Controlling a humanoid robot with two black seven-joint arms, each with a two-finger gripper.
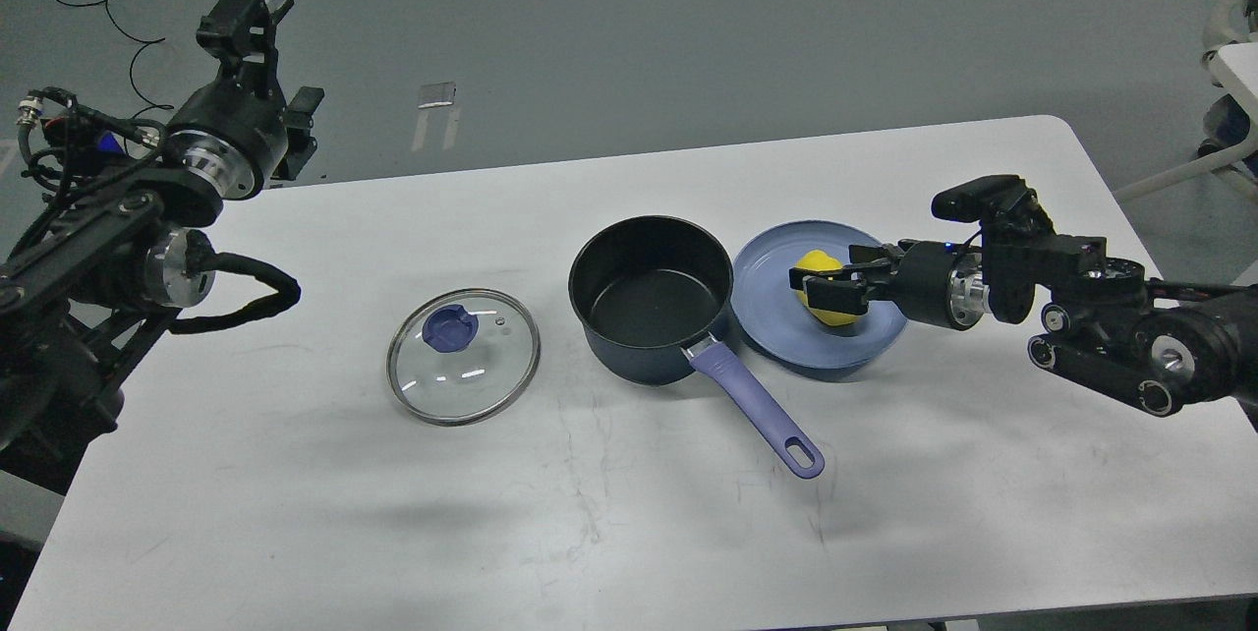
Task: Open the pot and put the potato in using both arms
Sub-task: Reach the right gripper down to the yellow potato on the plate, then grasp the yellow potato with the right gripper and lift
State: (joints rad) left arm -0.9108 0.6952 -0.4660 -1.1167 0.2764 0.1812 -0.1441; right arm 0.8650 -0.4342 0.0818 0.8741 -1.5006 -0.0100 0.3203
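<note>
The dark pot (651, 297) stands open mid-table, its purple handle (757, 407) pointing to the front right. Its glass lid (463, 356) with a blue knob lies flat on the table to the pot's left. The yellow potato (818, 264) lies on the blue plate (767, 292) right of the pot. My right gripper (830, 285) reaches in from the right, open, with its fingers over and around the potato, partly hiding it. My left gripper (273, 61) is raised at the far left edge of the table, open and empty, far from the lid.
The white table (629, 513) carries only the pot, lid and plate. My right arm (1101, 316) lies low over the table's right side. Cables (128, 71) trail on the grey floor beyond the far left edge.
</note>
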